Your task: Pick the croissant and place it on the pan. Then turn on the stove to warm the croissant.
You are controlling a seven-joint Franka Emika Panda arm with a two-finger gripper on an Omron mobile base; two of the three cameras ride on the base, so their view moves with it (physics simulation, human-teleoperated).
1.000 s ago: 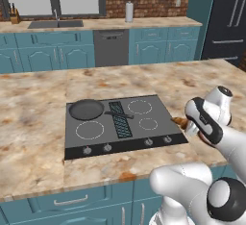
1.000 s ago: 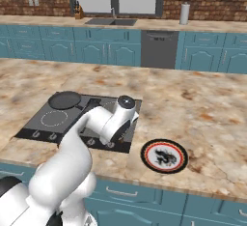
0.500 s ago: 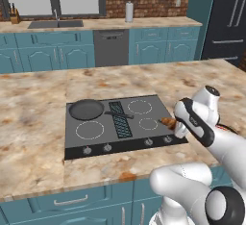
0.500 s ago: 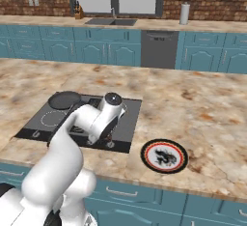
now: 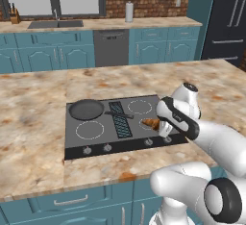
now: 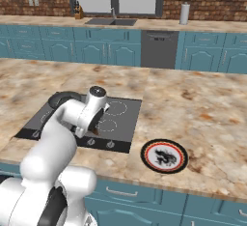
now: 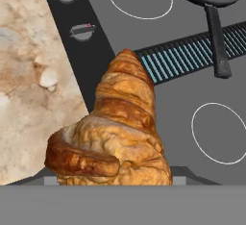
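The croissant (image 7: 113, 132) was golden-brown with darker caramel streaks along its ridges, sitting against the stove (image 5: 96, 135), which was flat dark grey-black with thin white ring marks and a blue-tinted ribbed grille strip down the middle. The pan (image 5: 86, 109) on the stove was dark grey with a black handle. Beside the stove, the counter (image 6: 207, 104) was mottled beige-and-tan marble, and the plate (image 6: 164, 156) there was white and black with a red rim.

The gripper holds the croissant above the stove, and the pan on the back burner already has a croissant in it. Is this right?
Not quite: the pan is empty, as the left base view shows. The gripper does hold the croissant above the stove.
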